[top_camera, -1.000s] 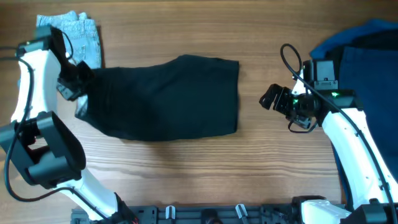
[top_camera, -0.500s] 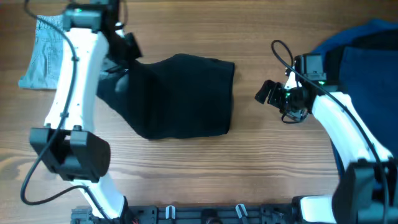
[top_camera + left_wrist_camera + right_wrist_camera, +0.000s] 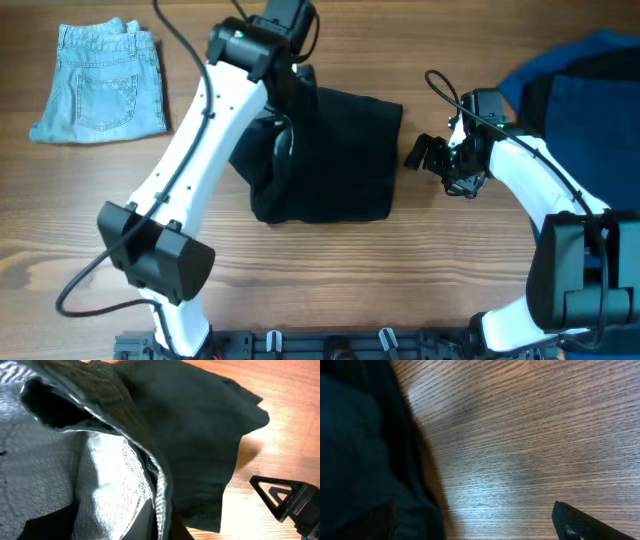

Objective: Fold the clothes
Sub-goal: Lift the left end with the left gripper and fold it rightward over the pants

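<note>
— Wood table [image 3: 330, 290], yes, but where on it are the shorts [image 3: 345, 150]?

— In the middle, a little toward the far edge. We think our left gripper [image 3: 292, 88] is clenched on one edge. Cloth hides the fingers, but the pale lining [image 3: 110, 480] hangs lifted close before the wrist camera, above the flat half.

— And our right gripper [image 3: 425, 157]?

— Released and empty, jaws wide apart. It is low over the wood, just beside the right edge of the shorts and not touching them.

— What can go wrong from here?

— We judge the fold is half done. If we let go now, the lifted part can drop in a bunch with the lining outside, because the left side is crumpled. Also, nothing pins the flat half, so more pulling can drag the whole piece toward the right gripper.

— Are other clothes in our way?

— No. Denim [image 3: 100, 80] lies folded at far left and a blue pile [image 3: 585, 90] at right, both well apart from the shorts.
</note>
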You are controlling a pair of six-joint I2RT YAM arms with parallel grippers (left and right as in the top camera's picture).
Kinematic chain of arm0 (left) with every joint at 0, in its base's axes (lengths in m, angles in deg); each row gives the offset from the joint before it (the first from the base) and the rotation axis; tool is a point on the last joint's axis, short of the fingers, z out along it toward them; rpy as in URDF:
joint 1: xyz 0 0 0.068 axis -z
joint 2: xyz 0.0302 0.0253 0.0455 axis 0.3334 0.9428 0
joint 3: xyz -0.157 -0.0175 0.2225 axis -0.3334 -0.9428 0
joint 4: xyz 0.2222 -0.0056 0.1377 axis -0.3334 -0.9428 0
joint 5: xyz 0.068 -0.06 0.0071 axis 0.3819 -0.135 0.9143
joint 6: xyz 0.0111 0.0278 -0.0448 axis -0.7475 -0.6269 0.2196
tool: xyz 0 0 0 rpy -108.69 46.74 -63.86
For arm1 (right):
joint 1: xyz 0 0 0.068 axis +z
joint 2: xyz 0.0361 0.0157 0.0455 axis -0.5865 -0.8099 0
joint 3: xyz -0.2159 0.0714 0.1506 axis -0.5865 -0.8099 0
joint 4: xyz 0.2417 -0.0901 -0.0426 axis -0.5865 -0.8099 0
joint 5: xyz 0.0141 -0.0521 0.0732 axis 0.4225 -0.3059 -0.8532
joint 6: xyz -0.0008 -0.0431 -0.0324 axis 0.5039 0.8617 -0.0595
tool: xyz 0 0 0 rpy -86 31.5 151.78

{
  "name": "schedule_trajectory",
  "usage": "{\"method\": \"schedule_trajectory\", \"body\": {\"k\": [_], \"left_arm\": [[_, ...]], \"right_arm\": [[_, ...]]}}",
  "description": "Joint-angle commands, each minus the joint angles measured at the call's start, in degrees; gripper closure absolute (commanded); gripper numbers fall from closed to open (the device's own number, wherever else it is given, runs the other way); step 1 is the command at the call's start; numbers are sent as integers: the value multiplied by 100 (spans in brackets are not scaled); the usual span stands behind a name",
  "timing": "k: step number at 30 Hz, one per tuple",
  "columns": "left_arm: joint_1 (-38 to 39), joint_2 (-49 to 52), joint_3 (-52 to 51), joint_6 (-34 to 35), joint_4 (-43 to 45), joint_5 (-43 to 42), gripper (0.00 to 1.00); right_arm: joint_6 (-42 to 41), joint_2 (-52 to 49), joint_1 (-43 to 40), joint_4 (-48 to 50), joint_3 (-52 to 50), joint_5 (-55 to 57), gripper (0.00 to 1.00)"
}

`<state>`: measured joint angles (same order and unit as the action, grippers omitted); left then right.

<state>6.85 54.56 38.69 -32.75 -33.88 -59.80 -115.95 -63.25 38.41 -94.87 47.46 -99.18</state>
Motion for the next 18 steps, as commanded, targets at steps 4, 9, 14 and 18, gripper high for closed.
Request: {"method": "schedule_trajectory", "body": {"k": [4,9,14,18], "left_arm": [[328,579,103,328,166,20,96],[754,579,105,459,448,13,96],[1189,579,105,437,734,20,90],[1340,579,105,393,859,-11,70]], "right_arm": [[59,-66,-33,81,2,-105,0],[57,-66,-33,269,4,-66,0],[28,-98,-35,216,2,345,0],[22,-98,-37,190,7,573,0]]}}
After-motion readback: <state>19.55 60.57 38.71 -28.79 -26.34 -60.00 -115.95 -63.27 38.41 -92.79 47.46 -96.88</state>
